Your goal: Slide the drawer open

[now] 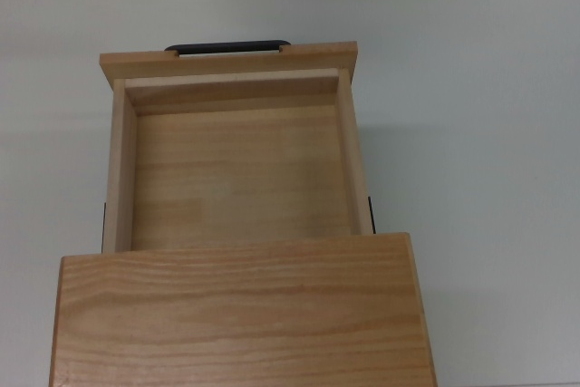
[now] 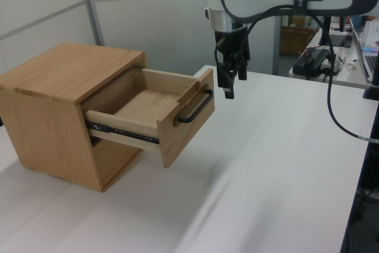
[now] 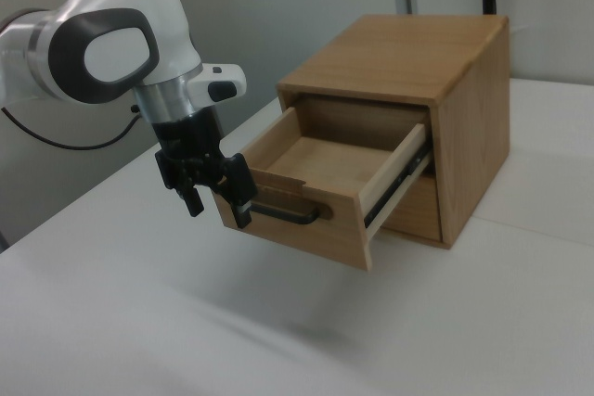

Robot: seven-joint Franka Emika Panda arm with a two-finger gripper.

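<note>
The drawer [image 1: 237, 165] stands pulled well out of the wooden cabinet [image 2: 56, 111], its bare light-wood floor showing in the top view and a black slide rail [image 2: 121, 132] exposed along its side in the left view. Its wider front panel carries a long black bar handle [image 2: 196, 107] and faces away from the cabinet, toward the far edge of the white table [image 1: 480, 115] in the top view. The gripper [image 2: 227, 82] hangs pointing down just beyond the handle, to the left view's right of the front panel, apart from the drawer and above the table. In the right view its two black fingers [image 3: 240, 194] stand spread apart with nothing between them.
</note>
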